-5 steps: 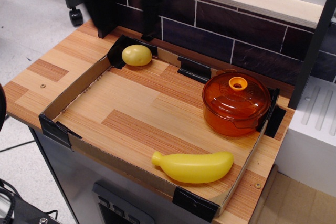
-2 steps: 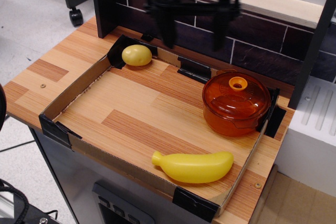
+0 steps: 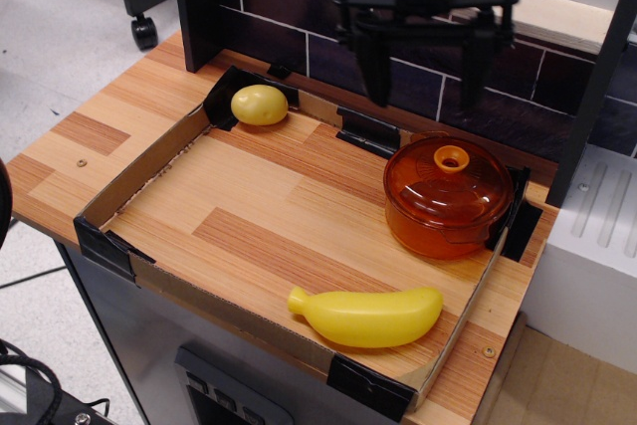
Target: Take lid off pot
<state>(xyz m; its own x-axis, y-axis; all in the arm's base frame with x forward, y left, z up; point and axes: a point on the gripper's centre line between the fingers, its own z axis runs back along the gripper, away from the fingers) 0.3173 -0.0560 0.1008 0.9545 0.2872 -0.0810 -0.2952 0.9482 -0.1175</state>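
1. Overhead, the black gripper (image 3: 424,65) hangs in the air with its two fingers (image 3: 376,67) spread wide apart and pointing straight down; nothing is between them.

2. Below the fingers, and a little toward the right finger, stands the pot (image 3: 443,221) (deep, orange, translucent). It is well apart from both fingertips, with no contact.

3. On the pot sits the lid (image 3: 448,186), closed and level as far as I can see. Its light orange ring knob is at the centre, lower in the picture than the gap between the fingers.

4. The pot stands in the far right corner of a shallow cardboard tray (image 3: 134,176), which has black tape on its corners and lies on a wooden table (image 3: 70,146). The pot is just beside the right wall of the tray; whether it touches this wall, I cannot tell.

5. Far to the left of the left finger, in the back left corner of the tray, lies a small round yellow fruit (image 3: 259,105) (maybe a lemon).

6. Toward the front of the tray, well apart from the fingers and near the front edge, lies a yellow banana (image 3: 366,316) on its side. It is near the pot but not touching it.

7. Behind the fingers there is a dark tiled wall (image 3: 289,17).
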